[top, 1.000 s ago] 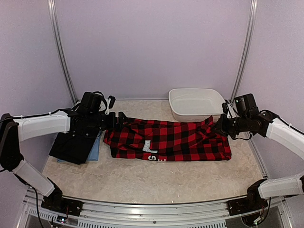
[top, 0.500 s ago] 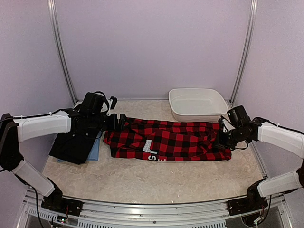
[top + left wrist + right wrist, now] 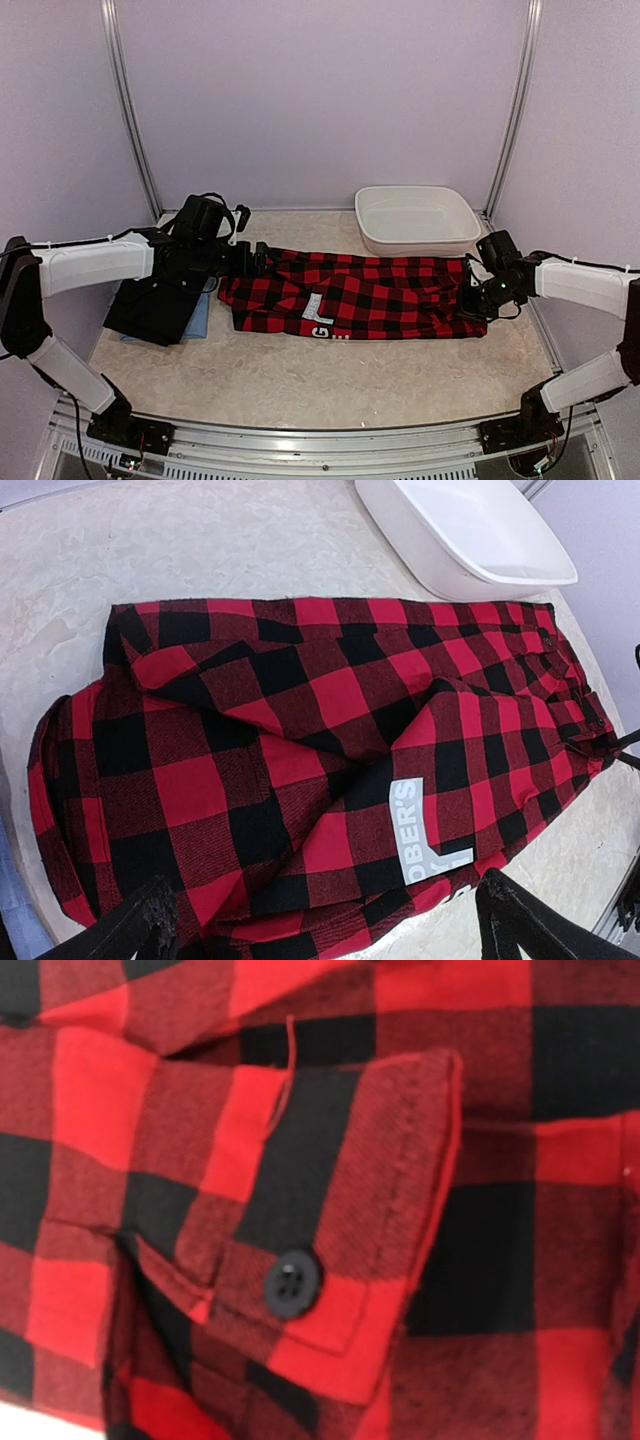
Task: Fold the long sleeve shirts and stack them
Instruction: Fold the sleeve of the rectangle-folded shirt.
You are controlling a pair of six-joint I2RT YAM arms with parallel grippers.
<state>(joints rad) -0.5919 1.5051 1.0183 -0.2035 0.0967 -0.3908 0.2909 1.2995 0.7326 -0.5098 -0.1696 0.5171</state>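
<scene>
Flannel shirt lies folded lengthwise, unstacked, ahead of my left gripper, wide open and empty; right gripper is closed at its cuff; black shirt already folded.

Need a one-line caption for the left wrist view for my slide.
Left gripper, open, at one end of the flattened checked shirt; white basin beyond.

In the top view, bare table runs broadly across the lower middle, below the checked flannel shirt spanning the centre. A smaller open patch lies above it at upper centre. The white basin blocks the upper right, just beside the flannel. The black shirt fills the left.
</scene>
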